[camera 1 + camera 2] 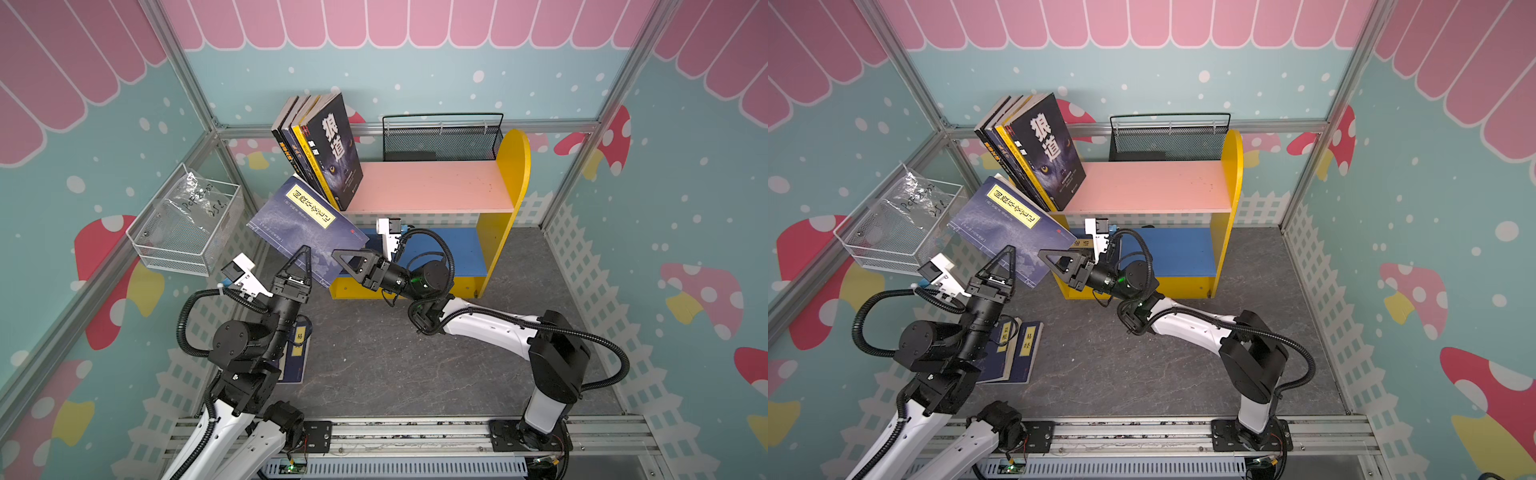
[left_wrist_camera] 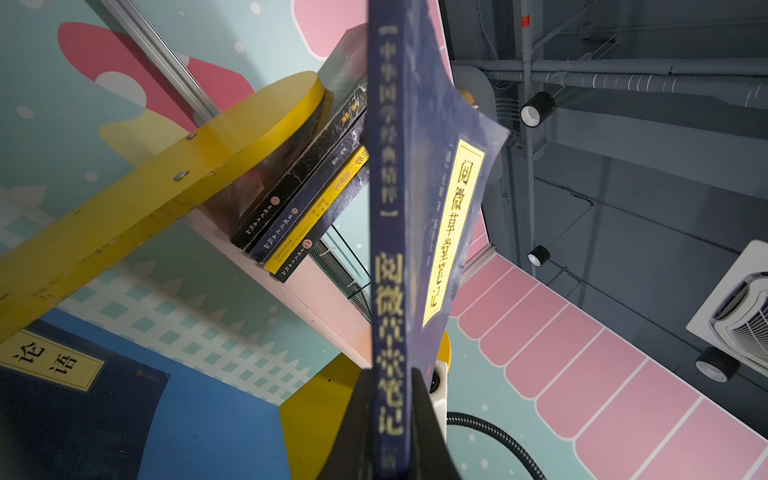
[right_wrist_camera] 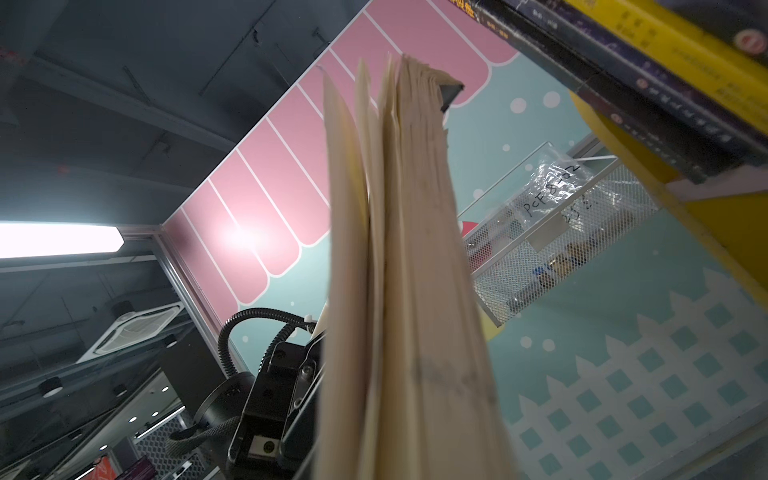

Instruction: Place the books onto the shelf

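**A:** What's in the containers?

**B:** The white wire basket (image 1: pixel 174 262) at ten o'clock holds a crumpled clear plastic bag (image 1: pixel 193 203) with handwriting on it. The black mesh basket (image 1: pixel 440 141) at twelve, behind the shelf (image 1: pixel 515 166), has something dark low inside. I cannot tell what it is.

**A:** And the books?

**B:** The four books (image 1: pixel 332 149) lean toward ten o'clock at the nine o'clock end of the pink upper board (image 1: pixel 428 187). The front cover is dark with an animal's eye. The flat book (image 2: pixel 83 415) lies on the blue lower board (image 1: pixel 461 249). The held book (image 1: pixel 303 224), navy with a yellow title label, hangs tilted above the bench (image 1: pixel 374 365), just off the shelf's nine o'clock end. The left fingers (image 1: pixel 306 252) pinch its spine, and the right fingers (image 1: pixel 338 255) are pressed onto its page edge.

**A:** Anything in the way?

**B:** The leaning four fill the board end right above it. Two loose books (image 1: pixel 1017 353) lie at seven o'clock under the left arm.
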`<state>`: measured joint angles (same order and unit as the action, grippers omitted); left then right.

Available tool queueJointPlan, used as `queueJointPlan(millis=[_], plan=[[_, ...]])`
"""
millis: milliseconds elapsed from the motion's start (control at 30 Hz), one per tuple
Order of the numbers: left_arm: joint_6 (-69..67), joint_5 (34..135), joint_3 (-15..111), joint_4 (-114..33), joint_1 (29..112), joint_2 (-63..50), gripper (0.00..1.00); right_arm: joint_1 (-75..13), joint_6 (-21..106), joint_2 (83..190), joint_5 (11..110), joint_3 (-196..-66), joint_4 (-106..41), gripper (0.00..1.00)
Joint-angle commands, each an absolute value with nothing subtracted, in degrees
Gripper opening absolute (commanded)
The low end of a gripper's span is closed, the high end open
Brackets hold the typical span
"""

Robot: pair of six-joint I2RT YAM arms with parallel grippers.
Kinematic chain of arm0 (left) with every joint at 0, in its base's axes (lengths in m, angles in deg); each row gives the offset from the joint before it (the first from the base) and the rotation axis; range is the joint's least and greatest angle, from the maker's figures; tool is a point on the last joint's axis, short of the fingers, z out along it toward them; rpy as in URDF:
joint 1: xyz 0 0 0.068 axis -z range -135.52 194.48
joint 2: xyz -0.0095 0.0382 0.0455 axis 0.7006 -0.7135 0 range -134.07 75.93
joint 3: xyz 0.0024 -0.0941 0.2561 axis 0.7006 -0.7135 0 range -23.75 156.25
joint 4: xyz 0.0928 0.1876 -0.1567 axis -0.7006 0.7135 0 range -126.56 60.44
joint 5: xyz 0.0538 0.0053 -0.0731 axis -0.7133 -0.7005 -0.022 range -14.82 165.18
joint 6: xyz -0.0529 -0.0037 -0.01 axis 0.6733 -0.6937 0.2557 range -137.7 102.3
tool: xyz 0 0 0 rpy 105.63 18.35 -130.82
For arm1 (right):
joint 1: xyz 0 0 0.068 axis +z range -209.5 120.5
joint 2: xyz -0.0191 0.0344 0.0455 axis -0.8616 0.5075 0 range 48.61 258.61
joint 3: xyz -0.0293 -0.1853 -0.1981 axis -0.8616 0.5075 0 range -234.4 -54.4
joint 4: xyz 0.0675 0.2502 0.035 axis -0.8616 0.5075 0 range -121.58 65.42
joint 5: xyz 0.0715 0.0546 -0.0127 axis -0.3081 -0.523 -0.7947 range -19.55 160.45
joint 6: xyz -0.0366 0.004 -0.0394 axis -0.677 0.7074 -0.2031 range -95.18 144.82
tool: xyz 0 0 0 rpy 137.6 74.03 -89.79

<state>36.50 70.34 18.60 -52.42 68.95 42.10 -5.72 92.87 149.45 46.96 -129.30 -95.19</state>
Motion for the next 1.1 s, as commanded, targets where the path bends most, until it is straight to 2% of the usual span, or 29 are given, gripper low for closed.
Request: queueJointPlan(millis=[0,67,133,200,300,400,467,500,533,633,800,900,1067], plan=[[36.68,70.23,19.12,-53.53,69.35,42.24,0.14,-5.64,91.53,147.43,50.05,-127.88,-95.72,0.11],[36.62,70.65,19.56,-52.49,69.35,42.0,0.28,-5.71,90.65,146.36,50.74,-127.26,-94.65,0.11],[36.31,69.79,19.75,-50.18,69.35,42.7,0.49,-6.13,89.85,144.59,52.05,-125.52,-93.6,0.1],[35.48,67.76,19.75,-46.46,69.35,44.47,0.66,-6.58,86.91,141.9,53.14,-123.24,-92.18,0.1],[33.34,64.06,20.97,-37.6,69.35,48.03,0.77,-7.66,82.0,136.91,53.09,-121.57,-81.29,0.1],[31.06,60.68,23.11,-26.92,69.35,50.62,0.82,-9.55,77.15,132.84,49.79,-122.43,-63.92,0.09],[29.43,58.16,25.25,-19.12,69.35,51.3,0.84,-11.21,76.25,129.36,47.55,-119.62,-58.35,0.09],[28.56,56.42,26.39,-15.06,69.35,51.32,0.97,-12.19,76.01,127.33,46.54,-117.55,-56.21,0.09],[28.32,53.62,27.62,-10.41,69.35,51.08,1.0,-13.0,75.51,125.59,45.57,-116.02,-53.39,0.09],[31.51,45.24,28.92,0.94,69.35,50.18,1.0,-13.62,74.38,120.3,45.77,-110.49,-49.19,0.1],[33.37,45.01,25.6,1.0,69.35,50.06,1.0,-13.62,77.78,115.18,48.14,-100.8,-51.39,0.1],[32.58,47.1,26.1,0.19,69.35,48.51,1.0,-14.24,78.56,115.85,46.13,-97.68,-55.21,0.1],[32.14,48.88,26.43,0.08,69.35,47.84,1.0,-19.52,78.15,122.97,38.0,-99.86,-59.96,0.11]])
